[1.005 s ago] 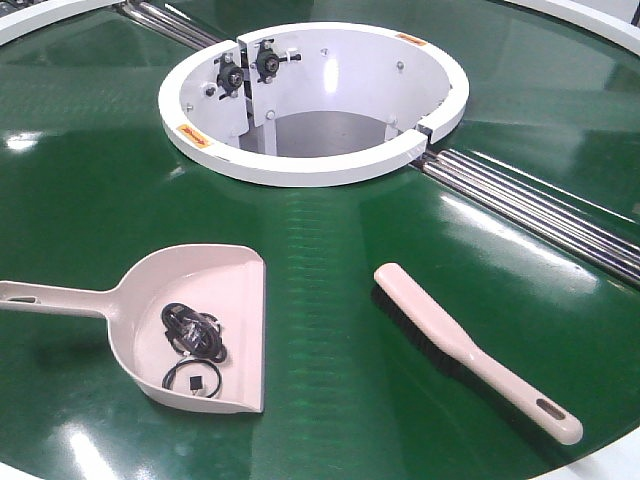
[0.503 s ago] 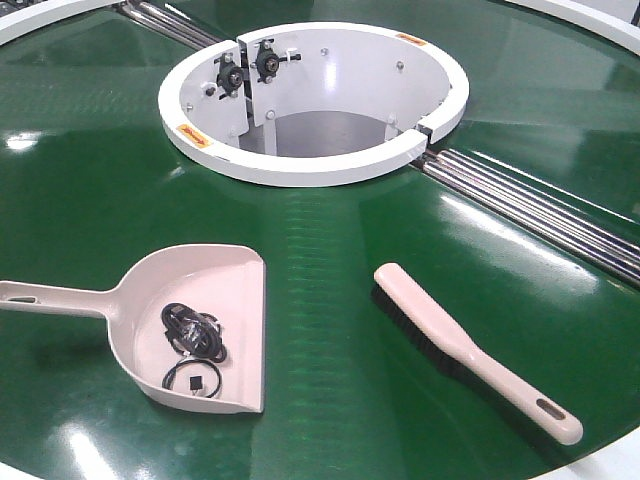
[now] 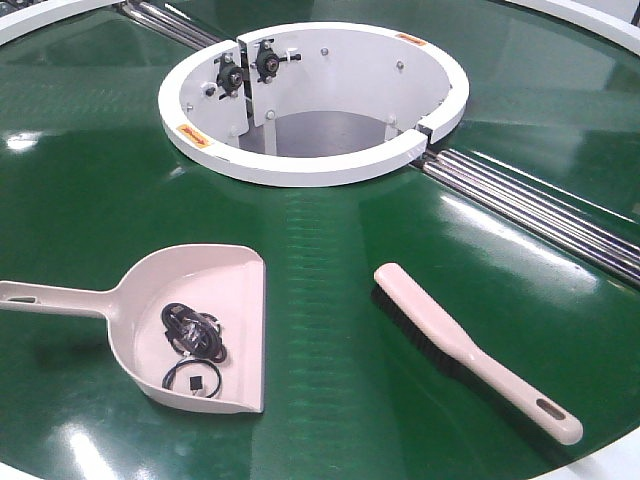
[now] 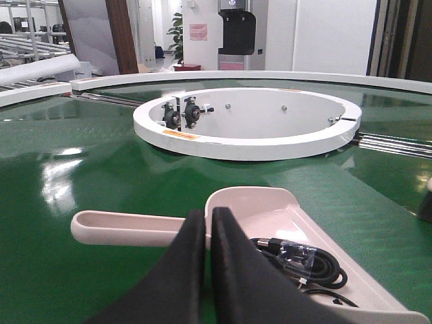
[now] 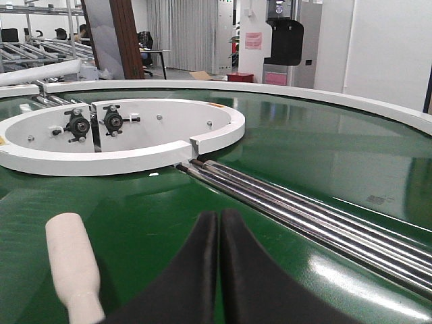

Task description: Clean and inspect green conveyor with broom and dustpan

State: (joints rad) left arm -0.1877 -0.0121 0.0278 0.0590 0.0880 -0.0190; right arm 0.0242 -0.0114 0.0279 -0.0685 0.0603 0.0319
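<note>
Green conveyor (image 3: 330, 250): glossy dark-green circular belt filling the front view, with bright ceiling glare on its surface. White ring-shaped hub (image 3: 310, 165) at upper centre, split by narrow gaps; 2 black bearing fittings (image 3: 247, 66) are bolted to its inner wall. Silver roller strips (image 3: 540, 215) run from the hub's right gap toward the right edge; a second set shows at the upper left.

Dustpan (image 3: 235, 285): pale pink-beige scoop lying flat on the belt, lower left, well apart from the hub. Its flat front lip faces right and its long straight handle points to the left edge. Contents: a coiled black cable (image 3: 192, 330) and, nearer the camera, a thin black ring with a small dark square piece (image 3: 193, 379).

Broom (image 3: 470, 350): narrow pale pink-beige hand brush lying on the belt, lower right, set diagonally. The bristle end points toward the hub, and the slotted handle end lies near the belt's edge. Short black bristles show along its lower side. Well apart from the dustpan.

Left gripper (image 4: 208, 219): black fingers pressed together, nothing between them, poised above the dustpan's handle near its junction with the scoop; contact cannot be told.

Right gripper (image 5: 218, 219): black fingers closed tip to tip, empty, above bare belt, just right of the broom's rounded end.
</note>
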